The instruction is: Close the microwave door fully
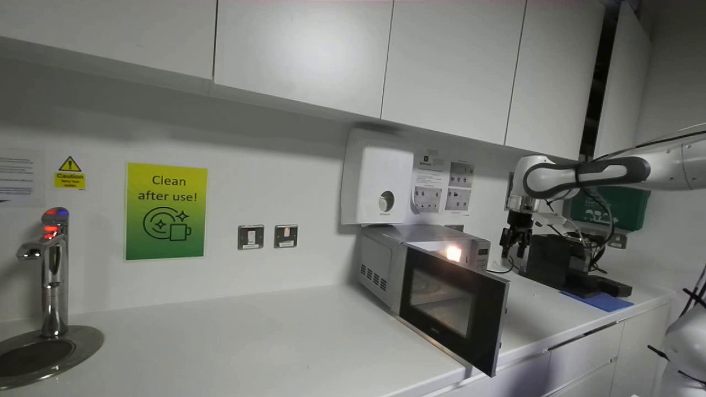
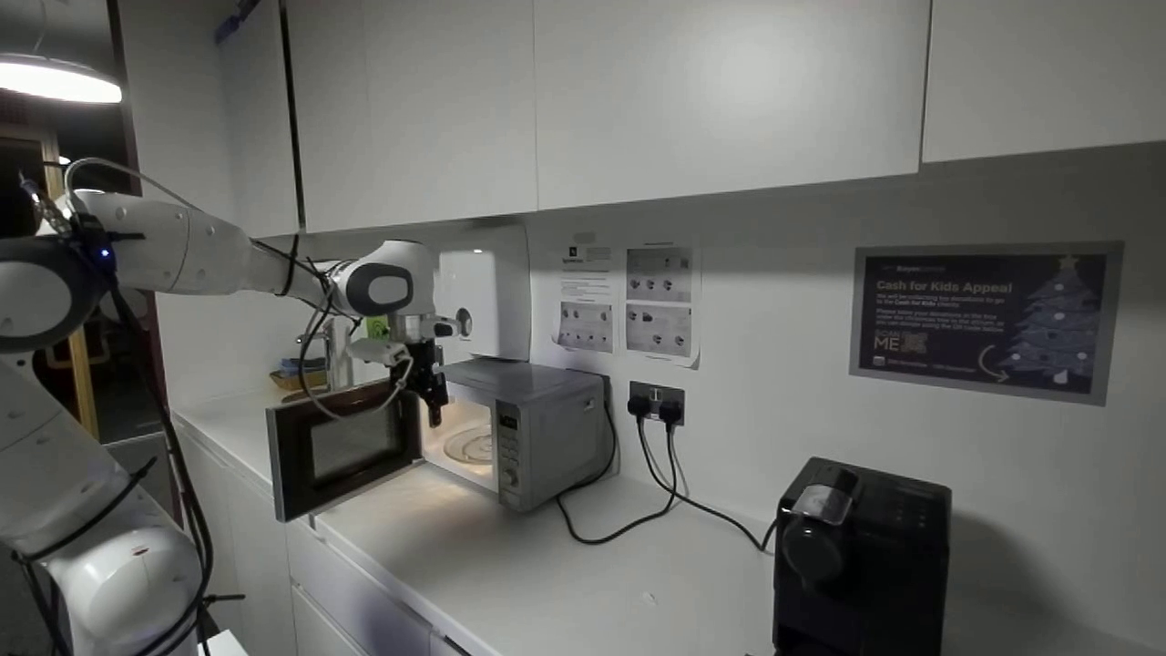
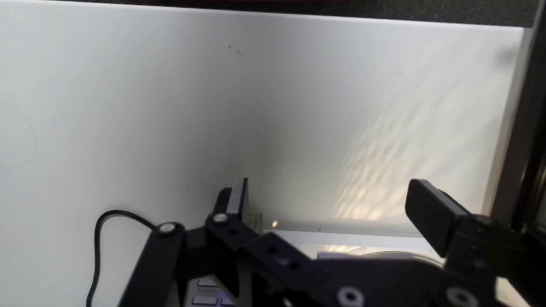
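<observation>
The silver-grey microwave [image 1: 378, 262] stands on the counter with its interior lit; it also shows in an exterior view [image 2: 569, 437]. Its dark glass door [image 1: 488, 320] is wide open and reaches out past the counter's front edge. The door also shows in an exterior view [image 2: 351, 446] and along the right side of the wrist view [image 3: 518, 170]. My gripper [image 3: 328, 187] is open and empty, pointing down in front of the cavity, on the door's inner side. The gripper also shows in both exterior views [image 1: 514, 248] [image 2: 435, 405]. In the wrist view the door is beside the right finger, apparently apart.
A white dispenser [image 1: 380, 182] hangs on the wall above the microwave, under wall cabinets [image 1: 452, 66]. A black coffee machine [image 2: 865, 556] stands farther along the counter [image 2: 583, 592]. Black cables [image 2: 629, 533] run to wall sockets. A tap [image 1: 55, 275] is at the far end.
</observation>
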Motion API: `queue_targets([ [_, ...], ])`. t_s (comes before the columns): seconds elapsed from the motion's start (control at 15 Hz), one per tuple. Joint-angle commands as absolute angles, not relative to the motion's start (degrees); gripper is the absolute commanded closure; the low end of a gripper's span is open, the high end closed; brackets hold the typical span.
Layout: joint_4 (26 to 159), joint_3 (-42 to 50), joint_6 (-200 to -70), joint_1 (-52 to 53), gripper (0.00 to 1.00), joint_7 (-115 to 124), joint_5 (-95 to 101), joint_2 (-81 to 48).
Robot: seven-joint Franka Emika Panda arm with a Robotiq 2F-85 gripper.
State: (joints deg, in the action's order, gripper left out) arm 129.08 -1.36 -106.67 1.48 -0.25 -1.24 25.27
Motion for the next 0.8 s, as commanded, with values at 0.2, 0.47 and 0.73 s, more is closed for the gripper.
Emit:
queue_targets([
  [0.2, 123.97, -3.17, -97.15, 3.76, 0.00, 2.21, -7.10, 26.31],
  [0.47, 122.07, -4.42, -96.58, 4.67, 0.00, 3.61, -9.89, 25.44],
  [0.73, 121.59, -5.78, -96.72, 5.56, 0.00, 4.10, -11.42, 24.69],
])
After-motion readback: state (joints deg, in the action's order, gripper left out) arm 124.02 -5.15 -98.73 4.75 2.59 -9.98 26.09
